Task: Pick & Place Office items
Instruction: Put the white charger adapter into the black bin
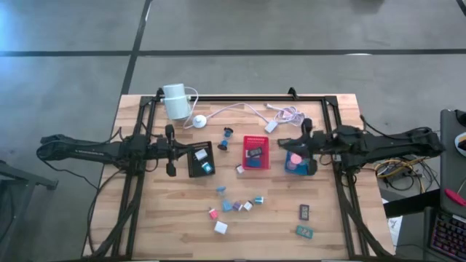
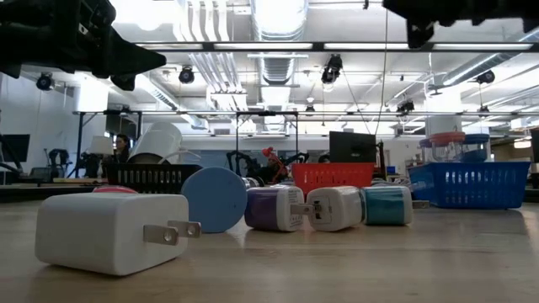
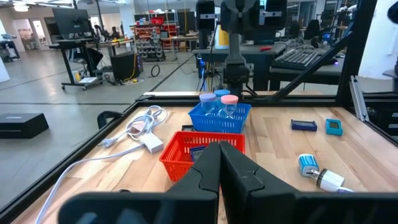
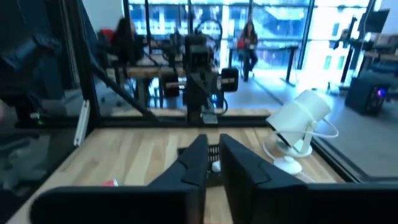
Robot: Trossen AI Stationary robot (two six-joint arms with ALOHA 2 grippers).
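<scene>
From above, the left gripper (image 1: 172,149) hovers beside the black tray (image 1: 200,160) and the right gripper (image 1: 306,148) hangs over the blue tray (image 1: 299,159), with the red tray (image 1: 256,152) between them. Each arm's own wrist view shows its jaws, the left together and the right slightly apart, with nothing between them. Most office items (image 1: 237,206) lie scattered on the wooden surface (image 1: 145,218) in front of the trays, two small devices with displays, one dark and one teal, off to the right. The level view alone shows their shapes: a white charger block (image 2: 111,231) with prongs, a blue disc (image 2: 215,199), and purple (image 2: 274,208), white and teal blocks in a row. The left wrist view shows round pieces (image 3: 222,99) inside the blue tray. A white cylinder device (image 1: 175,101) stands at the back.
</scene>
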